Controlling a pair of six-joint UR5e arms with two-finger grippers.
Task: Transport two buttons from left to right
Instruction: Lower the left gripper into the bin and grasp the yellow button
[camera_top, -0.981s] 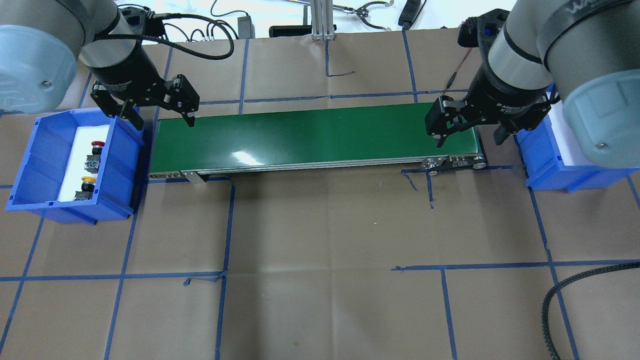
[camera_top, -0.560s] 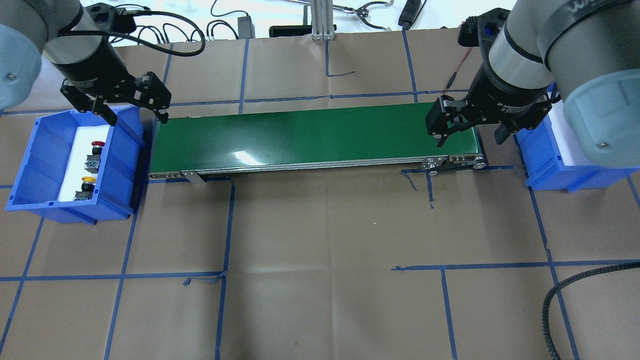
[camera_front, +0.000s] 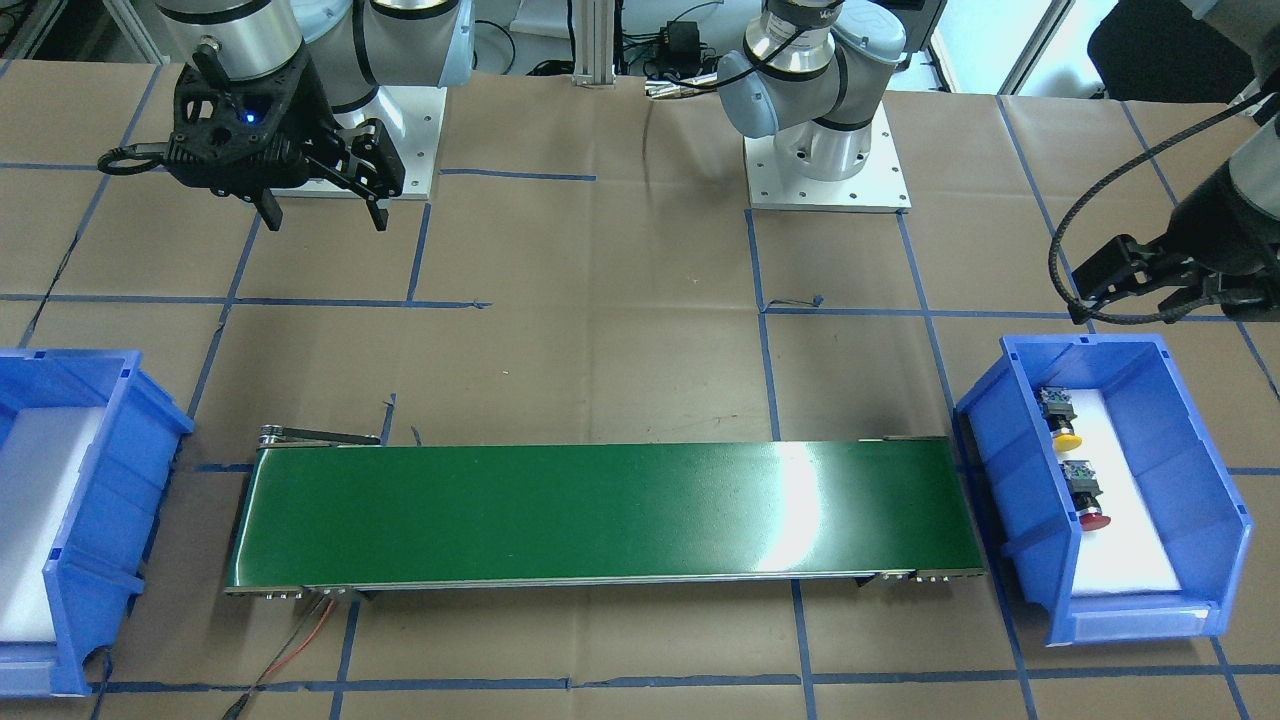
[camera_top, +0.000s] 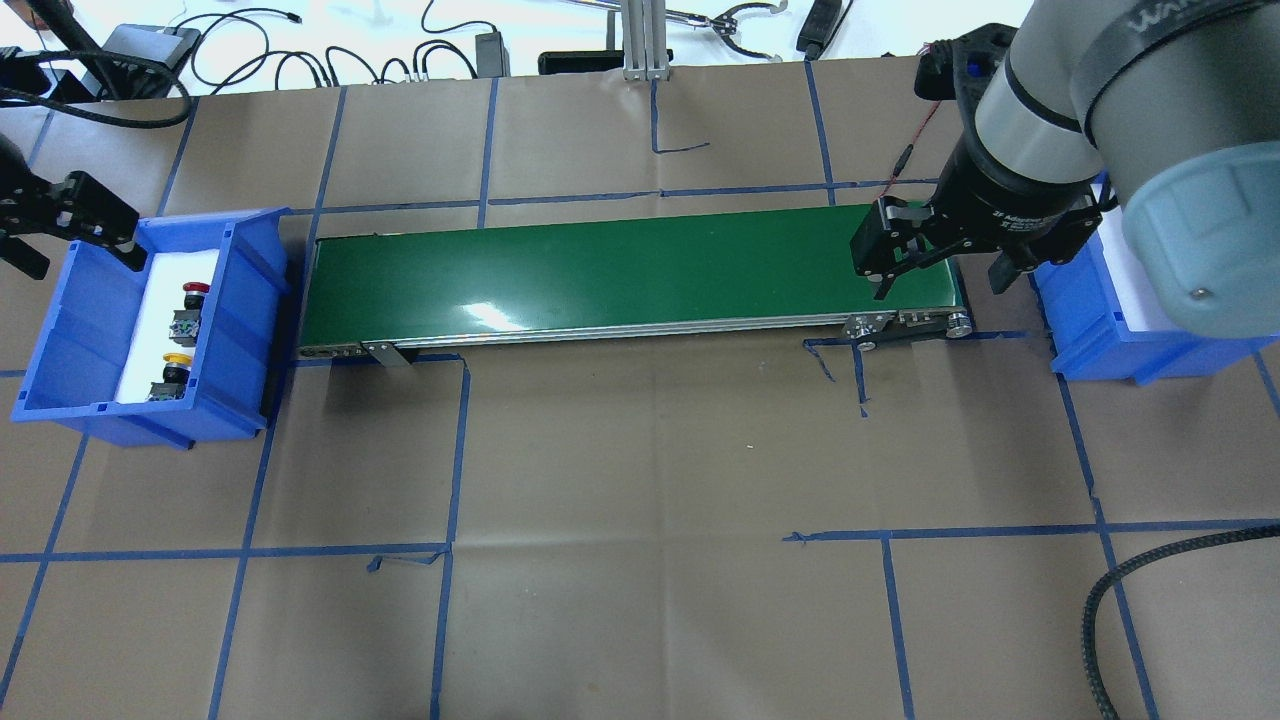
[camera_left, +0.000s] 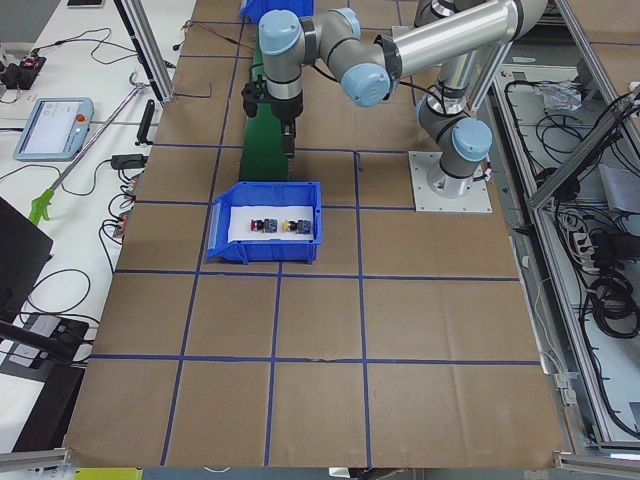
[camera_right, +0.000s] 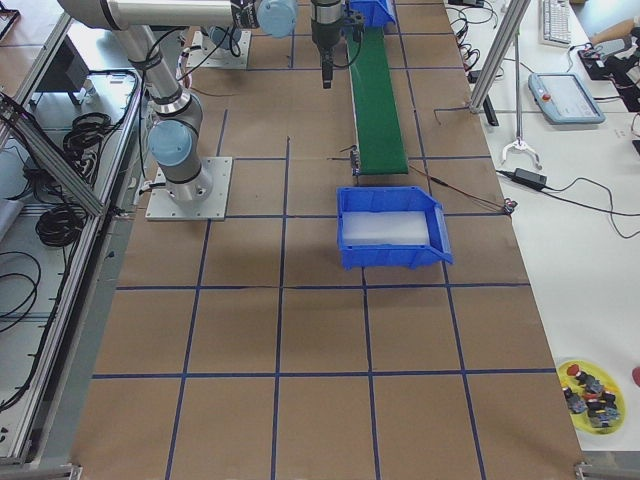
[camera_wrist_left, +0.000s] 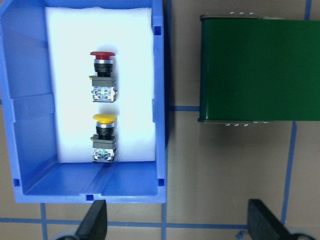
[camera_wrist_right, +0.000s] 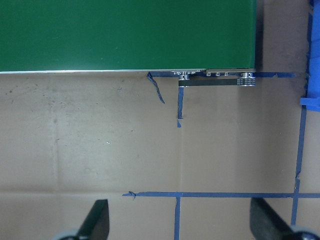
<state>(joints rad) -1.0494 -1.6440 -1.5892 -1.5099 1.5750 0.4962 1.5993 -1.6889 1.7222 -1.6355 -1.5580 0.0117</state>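
Two buttons lie in line on white foam in the left blue bin (camera_top: 240, 330): the red-capped button (camera_top: 194, 292) farther from me, the yellow-capped button (camera_top: 177, 360) nearer. They also show in the left wrist view, red (camera_wrist_left: 102, 70) and yellow (camera_wrist_left: 104, 135), and in the front view, red (camera_front: 1093, 518) and yellow (camera_front: 1066, 437). My left gripper (camera_top: 78, 252) is open and empty, high over the bin's right edge. My right gripper (camera_top: 940, 283) is open and empty above the table in front of the right end of the green conveyor (camera_top: 620, 270).
A second blue bin (camera_top: 1090, 330) with white foam stands past the conveyor's right end, partly under my right arm. Brown paper with blue tape lines covers the table. A black cable (camera_top: 1110, 590) lies at the front right.
My left arm has swung left, from the conveyor's left end to the left bin's right edge. The right arm and the buttons have not moved.
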